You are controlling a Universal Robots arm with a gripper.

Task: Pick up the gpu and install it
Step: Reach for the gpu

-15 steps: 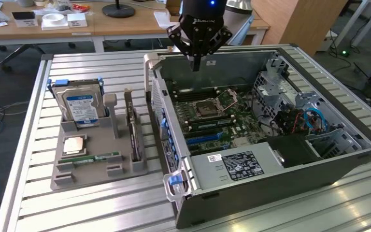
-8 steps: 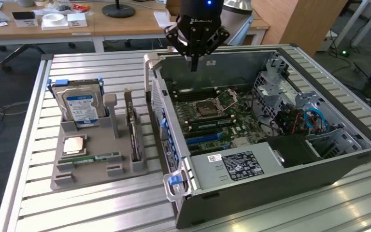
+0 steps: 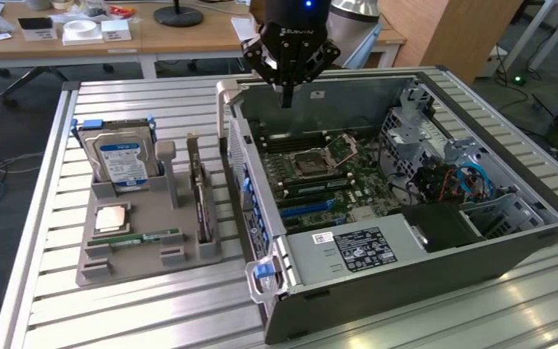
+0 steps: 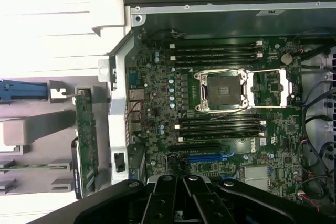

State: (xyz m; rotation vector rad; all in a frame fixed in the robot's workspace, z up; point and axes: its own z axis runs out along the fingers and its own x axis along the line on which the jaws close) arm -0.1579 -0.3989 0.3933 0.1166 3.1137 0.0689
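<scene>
The gpu (image 3: 203, 206) stands on its edge in a slot of the grey holder (image 3: 134, 256), just outside the computer case's wall on the exterior view's left. In the wrist view the gpu (image 4: 86, 140) shows edge-on as a thin green-brown board. My gripper (image 3: 286, 100) hangs above the far end of the open case (image 3: 511, 240), over the motherboard (image 3: 333, 178). Its fingers are shut together with nothing between them. It is well apart from the gpu. The gripper (image 4: 181, 184) also shows in the wrist view, at the bottom edge, below the blue card slot (image 4: 207, 157).
The holder also carries a silver hard drive (image 3: 122, 156) with a blue label, a processor chip (image 3: 112, 217) and a RAM stick (image 3: 148, 238). Inside the case are an open processor socket (image 3: 320, 156), drive cages and cables (image 3: 458, 182). Everything sits on a slatted metal table (image 3: 114, 320).
</scene>
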